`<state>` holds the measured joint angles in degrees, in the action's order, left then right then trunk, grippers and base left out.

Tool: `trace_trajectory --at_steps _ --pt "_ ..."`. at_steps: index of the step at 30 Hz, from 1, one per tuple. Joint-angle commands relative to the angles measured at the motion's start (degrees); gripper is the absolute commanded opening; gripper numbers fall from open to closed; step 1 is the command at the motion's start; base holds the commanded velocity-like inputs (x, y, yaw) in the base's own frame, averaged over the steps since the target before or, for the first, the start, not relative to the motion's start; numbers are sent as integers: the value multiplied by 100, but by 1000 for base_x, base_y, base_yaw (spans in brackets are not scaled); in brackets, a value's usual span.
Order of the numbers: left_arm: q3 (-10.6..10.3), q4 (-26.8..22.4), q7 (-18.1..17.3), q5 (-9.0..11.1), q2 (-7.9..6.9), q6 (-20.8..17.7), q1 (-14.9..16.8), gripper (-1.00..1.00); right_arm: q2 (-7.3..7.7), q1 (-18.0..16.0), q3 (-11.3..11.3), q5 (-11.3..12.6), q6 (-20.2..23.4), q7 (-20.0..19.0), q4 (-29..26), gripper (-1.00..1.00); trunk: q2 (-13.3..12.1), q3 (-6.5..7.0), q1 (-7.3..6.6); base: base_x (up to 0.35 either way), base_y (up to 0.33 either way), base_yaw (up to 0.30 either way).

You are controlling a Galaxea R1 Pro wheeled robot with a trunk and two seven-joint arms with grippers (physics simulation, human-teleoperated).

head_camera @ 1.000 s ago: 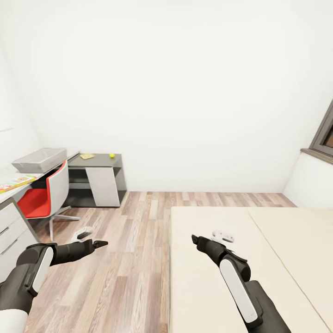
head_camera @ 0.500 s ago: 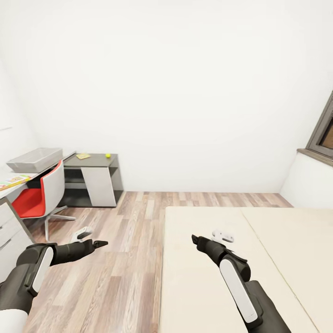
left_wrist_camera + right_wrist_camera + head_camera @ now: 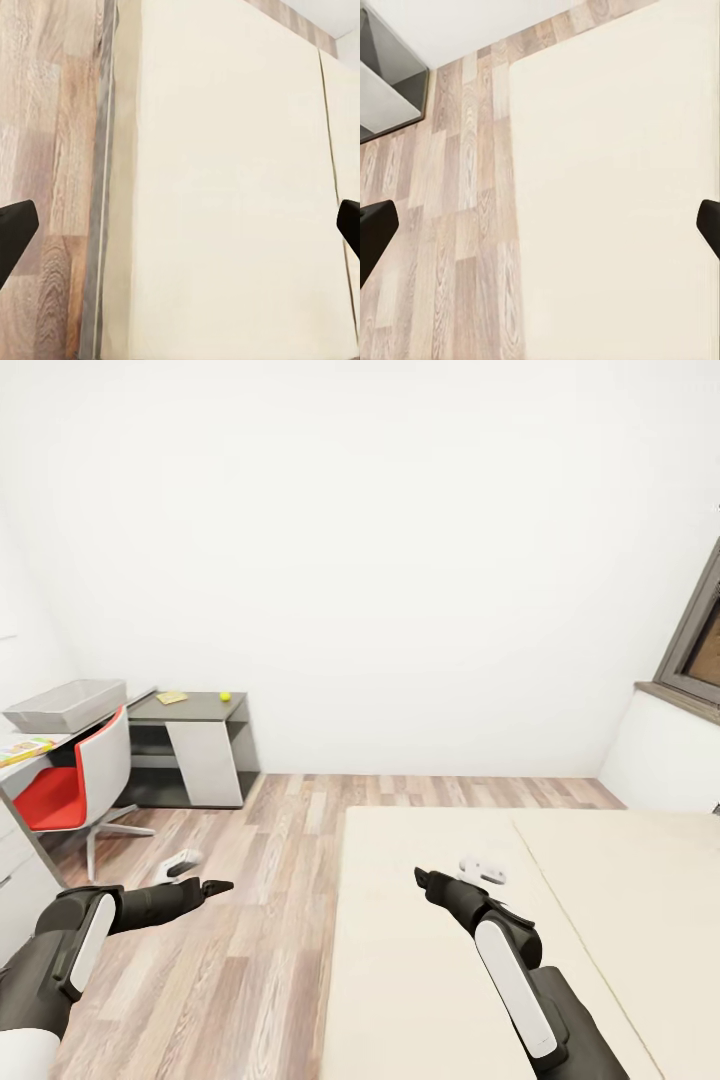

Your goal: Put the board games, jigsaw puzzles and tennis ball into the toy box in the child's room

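Head view: both arms held low and fwd, elbows bent. Left gripper out over wood floor, right gripper over cream bed. Jaw state not readable here. Tennis ball far off on dark grey table at back left, well apart from both grippers; yellowish flat item near it, too small to ID. Grey toy box on white desk at far left, red chair in front.

Left wrist view: fingertips at opposite frame edges, so jaws wide apart, nothing between; bed and floor strip below.

Right wrist view: fingertips likewise spread wide, empty; bed edge, floor, table corner beyond.
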<state>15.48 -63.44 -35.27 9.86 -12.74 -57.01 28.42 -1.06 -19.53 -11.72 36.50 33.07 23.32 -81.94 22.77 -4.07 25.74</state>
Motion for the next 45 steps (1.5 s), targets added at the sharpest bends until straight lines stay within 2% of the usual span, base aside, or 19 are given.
trace_trajectory --at_steps 1,16,45 --pt "7 -2 -6 18 0 -38 6 100 0 -6 -6 59 7 58 -9 100 14 -14 4 0 -174 0" --pt "8 -2 -6 16 29 -38 6 100 0 -7 -6 59 7 58 -10 100 14 -14 4 0 -160 0" --pt "15 -2 -6 16 34 -32 6 100 0 -7 -6 59 17 58 -15 100 14 -14 4 -7 -7 0"
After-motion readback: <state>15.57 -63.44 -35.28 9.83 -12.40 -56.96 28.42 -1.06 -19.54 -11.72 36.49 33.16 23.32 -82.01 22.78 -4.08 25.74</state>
